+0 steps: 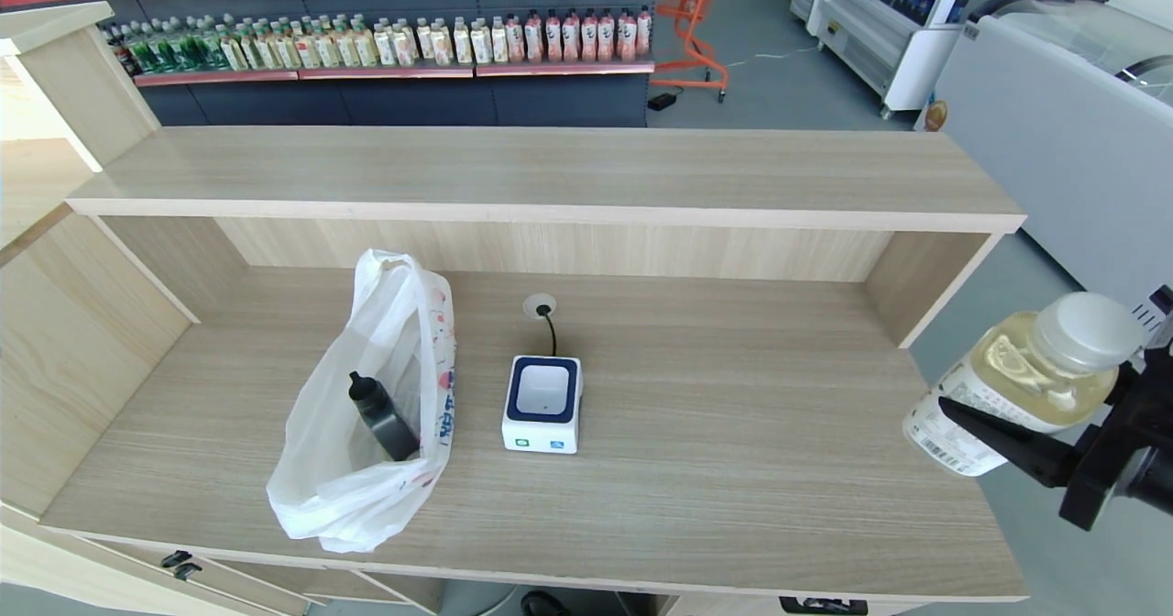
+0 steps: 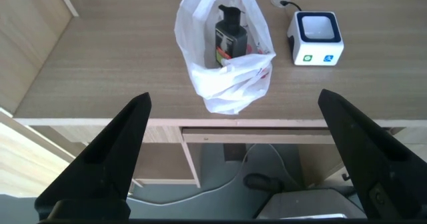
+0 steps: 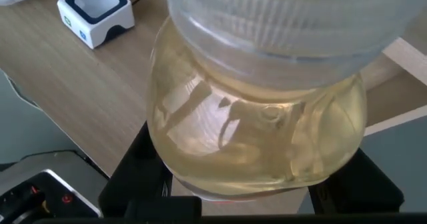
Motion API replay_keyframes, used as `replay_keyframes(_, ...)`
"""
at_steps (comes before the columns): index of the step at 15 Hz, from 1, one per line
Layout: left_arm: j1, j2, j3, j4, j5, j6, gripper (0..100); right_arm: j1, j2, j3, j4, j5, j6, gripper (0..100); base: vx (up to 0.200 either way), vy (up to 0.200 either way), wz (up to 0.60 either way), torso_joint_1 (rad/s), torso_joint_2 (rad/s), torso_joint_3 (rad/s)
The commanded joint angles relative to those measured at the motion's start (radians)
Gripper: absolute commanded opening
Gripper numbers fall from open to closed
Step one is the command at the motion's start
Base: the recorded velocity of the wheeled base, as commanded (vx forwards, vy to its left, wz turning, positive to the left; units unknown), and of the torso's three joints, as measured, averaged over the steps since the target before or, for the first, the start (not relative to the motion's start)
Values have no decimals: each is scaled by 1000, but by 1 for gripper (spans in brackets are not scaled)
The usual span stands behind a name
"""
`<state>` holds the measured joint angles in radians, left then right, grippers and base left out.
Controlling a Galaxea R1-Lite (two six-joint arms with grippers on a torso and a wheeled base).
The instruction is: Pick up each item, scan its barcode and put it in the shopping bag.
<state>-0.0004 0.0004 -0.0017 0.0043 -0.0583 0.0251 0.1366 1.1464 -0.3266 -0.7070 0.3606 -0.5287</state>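
Observation:
My right gripper (image 1: 1045,414) is shut on a bottle of pale yellow drink (image 1: 1026,378) with a white cap, held tilted in the air off the counter's right end. Up close, the drink bottle (image 3: 260,117) stands between the black fingers. A white plastic shopping bag (image 1: 367,405) sits open on the counter's left part, with a black bottle (image 1: 380,414) inside it. The white barcode scanner (image 1: 542,403) with a blue-framed window stands mid-counter, just right of the bag. My left gripper (image 2: 233,164) is open, above the counter's front edge, facing the shopping bag (image 2: 227,57) and scanner (image 2: 315,37).
The wooden counter (image 1: 733,433) has a raised back ledge (image 1: 550,176) and side walls. The scanner's cable runs to a grommet (image 1: 540,305) behind it. Store shelves with bottles and freezers stand beyond the ledge. Bare counter lies right of the scanner.

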Motion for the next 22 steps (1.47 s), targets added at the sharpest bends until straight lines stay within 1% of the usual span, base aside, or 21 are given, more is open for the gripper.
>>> replay_keyframes(1, -1, 0, 0, 0, 0, -1, 100, 6, 1, -2, 1, 3, 10, 0, 0, 200, 0, 17, 7, 2)
replay_keyframes(3, -1, 0, 0, 0, 0, -1, 100, 8, 6, -2, 3, 27, 23, 0, 0, 200, 0, 7, 5, 2)
replay_keyframes(8, -1, 0, 0, 0, 0, -1, 100, 6, 76, -19, 1, 31, 44, 0, 0, 200, 0, 1, 3, 3)
replay_keyframes(11, -1, 0, 2, 0, 0, 1, 100, 6, 162, -71, -5, 38, 29, 0, 0, 200, 0, 1, -1, -1)
replay_keyframes(12, -1, 0, 2, 0, 0, 1, 100, 5, 210, -121, -12, 34, -27, 0, 0, 200, 0, 7, 7, 2)
replay_keyframes(14, -1, 0, 0, 0, 0, -2, 100, 1, 269, -175, -12, 32, -125, 0, 0, 200, 0, 5, 0, 2)
replay_keyframes(15, -1, 0, 0, 0, 0, 1, 100, 1, 285, -186, -12, 34, -154, 0, 0, 0, 0, 0, 0, 0)
replay_keyframes(16, -1, 0, 0, 0, 0, -1, 100, 1, 326, -210, -12, 38, -218, 0, 0, 0, 0, 0, 0, 0)
replay_keyframes(18, -1, 0, 0, 0, 0, -1, 100, 1, 383, -243, -14, 44, -297, 0, 0, 0, 0, 0, 0, 0)
replay_keyframes(20, -1, 0, 2, 0, 0, -1, 100, 0, 455, -269, -42, 86, -376, 0, 0, 0, 0, 0, 0, 0)
replay_keyframes(22, -1, 0, 2, 0, 0, -1, 100, -3, 547, -304, -121, 135, -448, 0, 0, 0, 0, 0, 0, 0)
